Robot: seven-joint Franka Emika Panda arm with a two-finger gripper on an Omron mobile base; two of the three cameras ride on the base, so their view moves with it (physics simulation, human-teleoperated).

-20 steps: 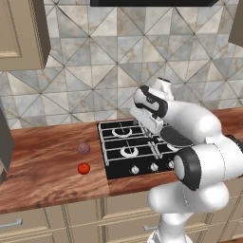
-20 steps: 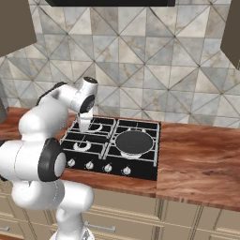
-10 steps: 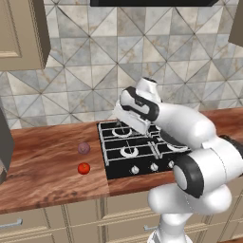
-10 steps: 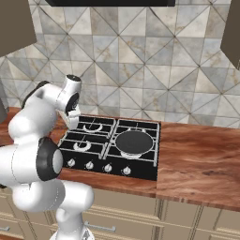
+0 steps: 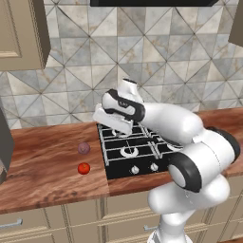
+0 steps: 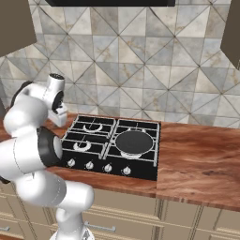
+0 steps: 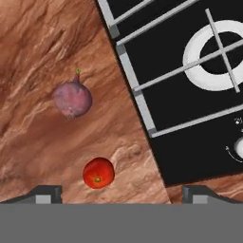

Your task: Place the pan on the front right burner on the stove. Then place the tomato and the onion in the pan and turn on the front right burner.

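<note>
Two round balls on grained wood, glossy tomato (image 7: 98, 173), dull onion (image 7: 72, 99), pincer (image 7: 121, 193) open above

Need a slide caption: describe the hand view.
Open gripper hovers over the counter; tomato and onion beside the stove.

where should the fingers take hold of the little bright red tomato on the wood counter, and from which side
Grip the small glossy red tomato across its widest middle, coming straight down from above. It is a smooth round ball lying free on the brown wooden counter, with bare wood all round, apart from the dull purplish-pink onion and the black cooktop. The open gripper probably spans it easily.
</note>
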